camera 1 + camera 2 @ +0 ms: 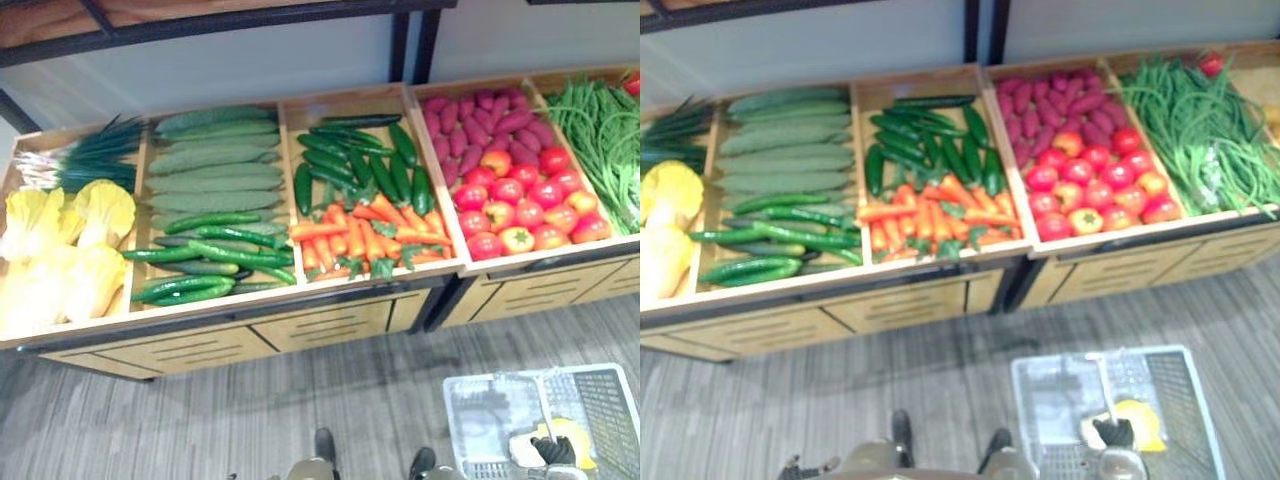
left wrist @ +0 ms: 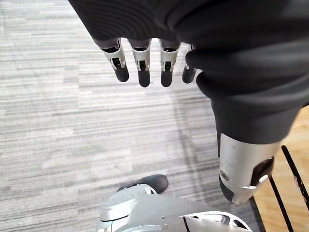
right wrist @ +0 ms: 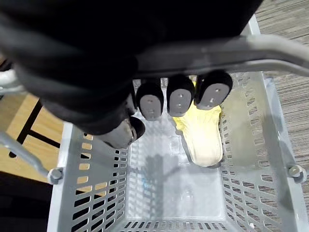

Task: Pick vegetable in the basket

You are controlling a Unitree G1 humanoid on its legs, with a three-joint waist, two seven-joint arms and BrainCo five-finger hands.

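Basket (image 1: 480,420), lower right, hangs from R hand (image 3: 178,99), fingers curled on handle (image 3: 231,48); cabbage (image 3: 203,140) inside. L hand (image 2: 140,58) fingers apart, empty: reach veg (image 1: 365,235) w/ it, keep basket level.

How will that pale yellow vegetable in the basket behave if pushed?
Probably slides rather than rolls: the yellow vegetable lies flat on the smooth floor of the basket. Its ruffled leafy end looks soft, so squeezing may crumple it.

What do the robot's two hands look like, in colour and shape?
The left hand has silver fingers with rounded dark tips and a thick silver thumb, under a dark cover. The right hand has the same dark cover; its fingertips are dark with grey pads.
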